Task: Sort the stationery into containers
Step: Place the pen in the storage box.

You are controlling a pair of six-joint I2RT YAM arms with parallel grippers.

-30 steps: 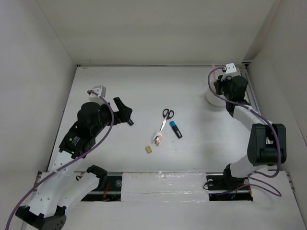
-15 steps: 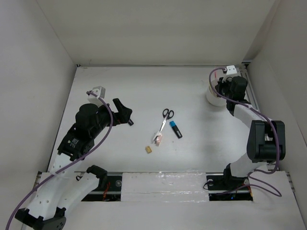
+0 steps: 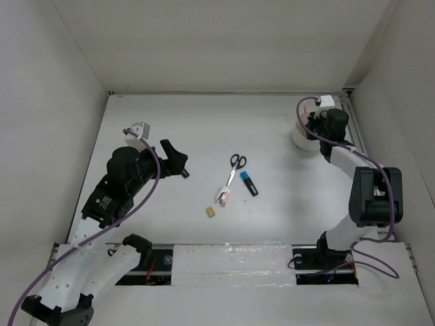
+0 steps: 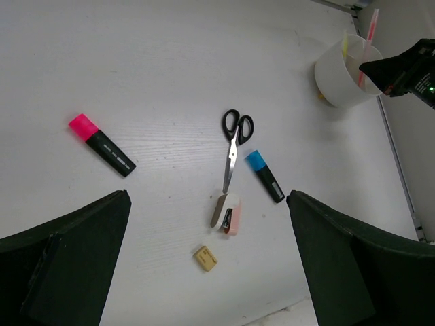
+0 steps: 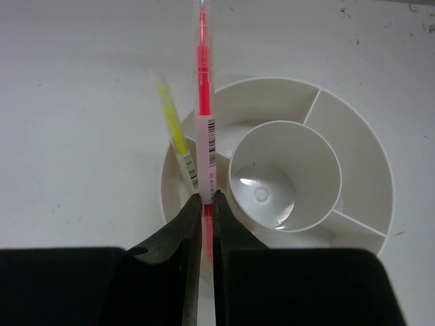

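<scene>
The round white tub (image 5: 353, 163) with compartments stands at the back right (image 3: 300, 138). My right gripper (image 5: 207, 197) is shut on the thin red pen (image 5: 202, 81), holding it upright in the tub's outer left compartment beside the pale yellow stick (image 5: 175, 132). My left gripper (image 4: 208, 195) is open and empty, above the table's left middle (image 3: 178, 161). Below it lie the black-handled scissors (image 4: 234, 139), the blue-capped marker (image 4: 265, 175), the pink-capped marker (image 4: 102, 144), a pink-and-white stapler (image 4: 228, 212) and a tan eraser (image 4: 205, 258).
White walls enclose the table on the left, back and right. The tub sits close to the right wall and back corner. The right arm (image 3: 370, 183) reaches along the right side. In the top view the left arm hides the pink-capped marker.
My right wrist has shifted slightly over the tub with the red pen held. The left arm and the items on the table have not moved.
</scene>
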